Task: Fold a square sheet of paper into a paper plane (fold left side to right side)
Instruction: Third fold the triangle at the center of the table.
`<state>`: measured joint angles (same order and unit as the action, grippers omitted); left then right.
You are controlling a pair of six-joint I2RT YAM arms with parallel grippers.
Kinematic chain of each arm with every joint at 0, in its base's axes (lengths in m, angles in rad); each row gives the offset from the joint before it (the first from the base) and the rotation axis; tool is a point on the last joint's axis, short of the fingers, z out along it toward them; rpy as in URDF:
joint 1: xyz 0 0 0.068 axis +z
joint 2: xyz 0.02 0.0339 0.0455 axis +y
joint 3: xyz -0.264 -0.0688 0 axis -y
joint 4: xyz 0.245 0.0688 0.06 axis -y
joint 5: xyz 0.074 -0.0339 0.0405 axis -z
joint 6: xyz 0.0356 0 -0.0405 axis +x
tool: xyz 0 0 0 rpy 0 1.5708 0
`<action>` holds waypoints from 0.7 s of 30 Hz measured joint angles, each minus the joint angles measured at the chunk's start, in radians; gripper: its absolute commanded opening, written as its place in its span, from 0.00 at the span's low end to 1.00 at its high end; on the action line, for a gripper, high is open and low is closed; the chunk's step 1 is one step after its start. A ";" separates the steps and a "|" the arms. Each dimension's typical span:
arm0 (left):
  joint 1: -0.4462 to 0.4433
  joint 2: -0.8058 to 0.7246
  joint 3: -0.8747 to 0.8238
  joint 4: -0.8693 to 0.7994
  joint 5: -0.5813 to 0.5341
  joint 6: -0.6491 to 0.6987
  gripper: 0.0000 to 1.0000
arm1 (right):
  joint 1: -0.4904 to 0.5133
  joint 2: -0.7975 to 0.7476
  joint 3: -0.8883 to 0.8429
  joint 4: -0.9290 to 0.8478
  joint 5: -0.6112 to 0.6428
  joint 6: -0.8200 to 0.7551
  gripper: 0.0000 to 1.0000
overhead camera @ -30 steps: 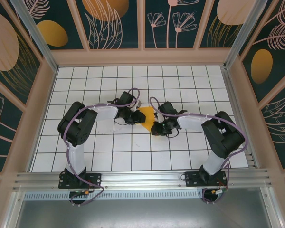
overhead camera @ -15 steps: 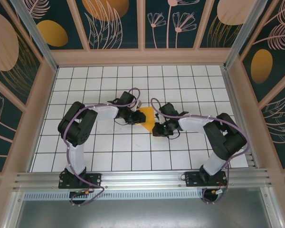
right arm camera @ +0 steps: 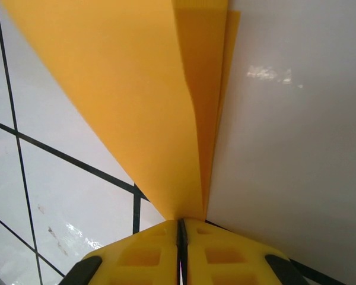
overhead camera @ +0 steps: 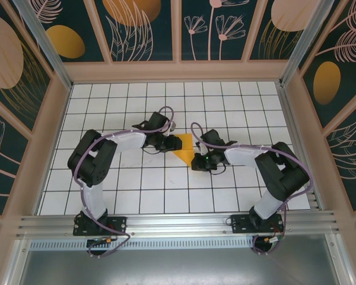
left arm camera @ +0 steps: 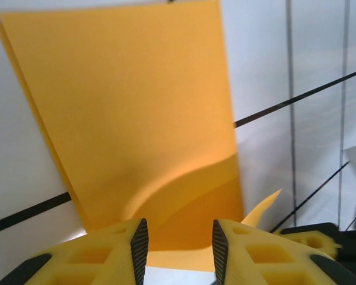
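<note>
On the left, the left gripper [left arm camera: 178, 243] stands with its yellow fingers apart. A second ago they were closer together, so it seems to be letting go. The near edge of the thin, bright orange square sheet of paper [left arm camera: 124, 119] reaches into the gap between them, but they do not pinch it. In the top view this gripper [overhead camera: 168, 142] is just beside the left edge of the sheet of paper [overhead camera: 184, 148]. The sheet lies near the middle of the white gridded table [overhead camera: 107, 113], already doubled over into a narrower wedge shape, and it looks a little flatter than a second ago. On the right, the right gripper [right arm camera: 181, 228] has its fingers pressed together on the layered edge of the sheet [right arm camera: 124, 89], a slightly firmer hold than before. In my judgement the left-to-right fold is laid over, the right gripper now keeps the layers together, and the crease is probably not yet pressed sharp.
</note>
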<state>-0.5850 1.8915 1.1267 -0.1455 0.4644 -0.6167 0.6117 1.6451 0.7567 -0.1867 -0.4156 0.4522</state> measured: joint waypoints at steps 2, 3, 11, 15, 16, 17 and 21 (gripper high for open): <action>-0.013 -0.044 -0.017 0.004 -0.006 -0.018 0.35 | -0.003 0.000 0.000 0.001 -0.005 0.003 0.09; -0.020 -0.061 -0.026 0.006 -0.007 -0.024 0.34 | -0.003 0.000 0.000 0.001 -0.005 0.003 0.09; -0.126 -0.086 -0.068 0.040 -0.008 -0.097 0.32 | -0.003 0.002 0.000 0.003 -0.005 0.003 0.08; -0.162 -0.059 -0.070 0.073 -0.002 -0.129 0.32 | -0.003 0.003 0.000 0.003 -0.006 0.003 0.08; -0.166 -0.046 -0.070 0.083 -0.002 -0.138 0.31 | -0.003 0.003 0.000 0.003 -0.006 0.003 0.08; -0.167 -0.036 -0.070 0.090 -0.002 -0.145 0.31 | -0.005 0.003 0.000 0.003 -0.008 0.003 0.08; -0.165 -0.008 -0.070 0.112 -0.002 -0.170 0.31 | -0.006 0.003 0.000 0.003 -0.011 0.003 0.08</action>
<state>-0.7502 1.8839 1.0565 -0.0338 0.4625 -0.7864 0.6052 1.6485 0.7563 -0.1841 -0.4271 0.4553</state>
